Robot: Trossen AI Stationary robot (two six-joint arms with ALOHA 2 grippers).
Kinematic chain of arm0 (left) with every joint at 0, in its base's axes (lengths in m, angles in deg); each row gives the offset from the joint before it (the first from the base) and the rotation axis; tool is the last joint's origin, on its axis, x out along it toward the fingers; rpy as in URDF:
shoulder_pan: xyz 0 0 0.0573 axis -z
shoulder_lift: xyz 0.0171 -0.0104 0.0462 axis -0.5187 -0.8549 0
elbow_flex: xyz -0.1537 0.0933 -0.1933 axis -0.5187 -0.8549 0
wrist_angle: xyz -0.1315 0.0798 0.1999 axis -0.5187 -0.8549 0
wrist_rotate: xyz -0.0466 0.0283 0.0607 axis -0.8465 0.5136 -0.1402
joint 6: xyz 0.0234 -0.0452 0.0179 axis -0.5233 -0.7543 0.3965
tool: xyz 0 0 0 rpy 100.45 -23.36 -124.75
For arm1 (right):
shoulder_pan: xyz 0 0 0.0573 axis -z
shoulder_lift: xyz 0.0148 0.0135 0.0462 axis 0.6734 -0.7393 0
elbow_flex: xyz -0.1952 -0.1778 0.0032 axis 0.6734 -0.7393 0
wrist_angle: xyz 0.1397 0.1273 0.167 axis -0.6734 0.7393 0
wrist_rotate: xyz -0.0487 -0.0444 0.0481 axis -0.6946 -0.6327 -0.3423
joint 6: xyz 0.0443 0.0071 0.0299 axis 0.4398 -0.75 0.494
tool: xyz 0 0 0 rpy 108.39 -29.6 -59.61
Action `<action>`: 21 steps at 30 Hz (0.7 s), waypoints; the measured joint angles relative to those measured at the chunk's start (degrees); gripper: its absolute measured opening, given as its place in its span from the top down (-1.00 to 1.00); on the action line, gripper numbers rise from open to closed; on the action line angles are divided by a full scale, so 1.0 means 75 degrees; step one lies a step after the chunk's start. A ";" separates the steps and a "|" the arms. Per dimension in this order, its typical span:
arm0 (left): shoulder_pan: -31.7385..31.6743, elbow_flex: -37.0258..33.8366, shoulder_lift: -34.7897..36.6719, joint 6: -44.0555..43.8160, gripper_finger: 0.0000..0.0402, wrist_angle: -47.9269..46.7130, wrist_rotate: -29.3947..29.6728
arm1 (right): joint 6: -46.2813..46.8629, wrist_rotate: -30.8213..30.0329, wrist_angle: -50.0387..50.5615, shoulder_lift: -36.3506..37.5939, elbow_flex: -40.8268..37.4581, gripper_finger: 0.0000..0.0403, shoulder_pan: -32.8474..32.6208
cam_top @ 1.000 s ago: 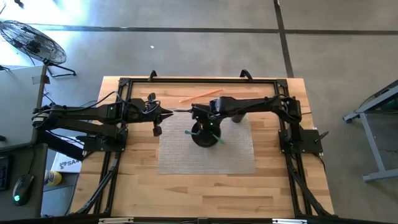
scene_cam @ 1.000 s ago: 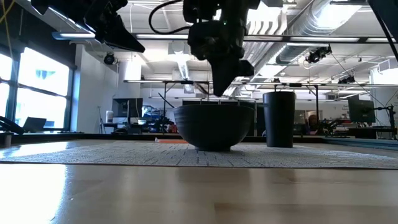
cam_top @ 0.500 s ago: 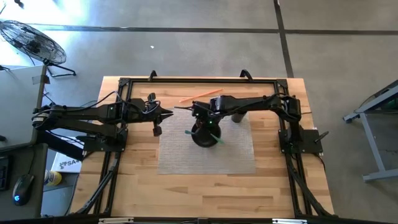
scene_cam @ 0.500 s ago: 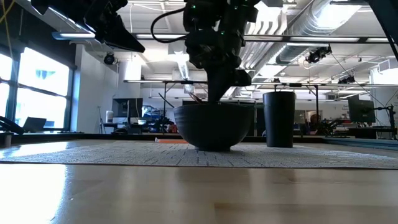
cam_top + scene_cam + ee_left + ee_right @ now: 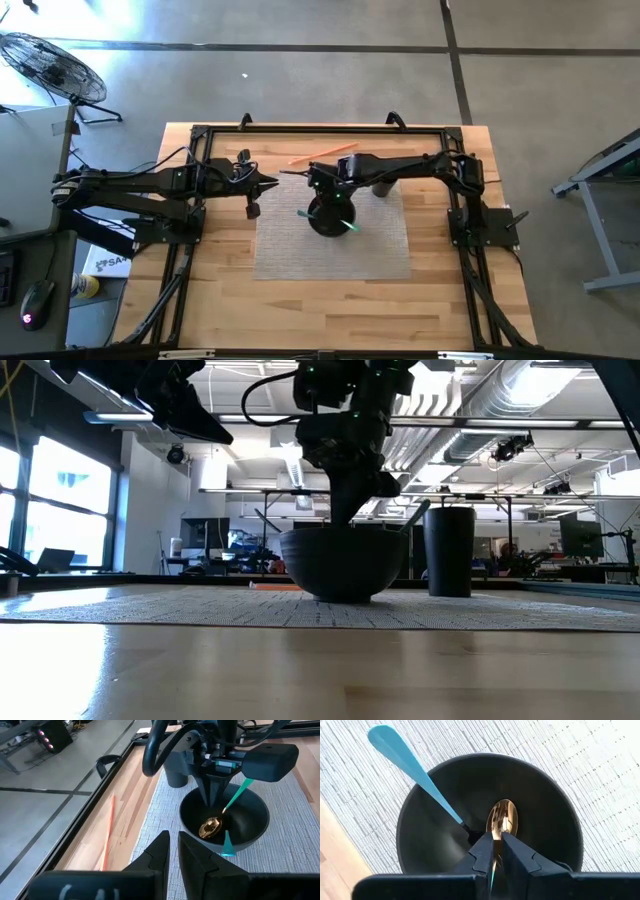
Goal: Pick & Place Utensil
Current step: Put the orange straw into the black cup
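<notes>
Now, from above, the wooden counter (image 5: 230, 290) carries a grey woven mat (image 5: 380, 250) near its middle, and a round dark bowl (image 5: 330, 215) sits on the mat's far half. The right gripper (image 5: 335, 198) hangs over the bowl. The left gripper (image 5: 272, 181) waits near the mat's left edge. A thin orange stick (image 5: 322, 152) lies by the counter's far edge.

From counter level, the dark cup (image 5: 448, 551) stands beside the bowl, and a green handle tip pokes above the bowl's rim. Half a second ago that tip did not show there, so the utensil has shifted.

From the left wrist, the left gripper's fingers (image 5: 162, 857) are nearly together, holding nothing. The gold spoon with a long teal handle (image 5: 212, 826) rests in the bowl, its handle leaning up under the right gripper.

From the right wrist, the right gripper's fingers (image 5: 485, 852) sit close together; whether they pinch the spoon, I cannot tell. The spoon looks light, stiff and shiny, so likely slippery. The flat teal handle seems the best place to hold.
</notes>
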State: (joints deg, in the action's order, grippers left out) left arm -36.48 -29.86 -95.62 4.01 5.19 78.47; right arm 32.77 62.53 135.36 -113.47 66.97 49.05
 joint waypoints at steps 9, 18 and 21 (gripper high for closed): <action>0.0000 0.0000 -0.0001 0.0000 0.83 0.0000 0.0000 | -0.0003 -0.0560 -0.0328 0.0023 0.0129 0.85 -0.0001; 0.0000 0.0000 -0.0001 0.0003 0.83 0.0006 -0.0002 | -0.0216 -0.1047 -0.0393 0.0204 0.0890 0.83 0.0024; 0.0000 0.0000 -0.0001 0.0000 0.83 -0.0003 0.0000 | -0.0684 -0.1344 -0.0714 0.0207 0.0997 0.80 0.0122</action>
State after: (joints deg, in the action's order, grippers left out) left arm -36.48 -29.86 -95.63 4.01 5.17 78.47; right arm 27.64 52.45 130.00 -111.92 74.45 49.96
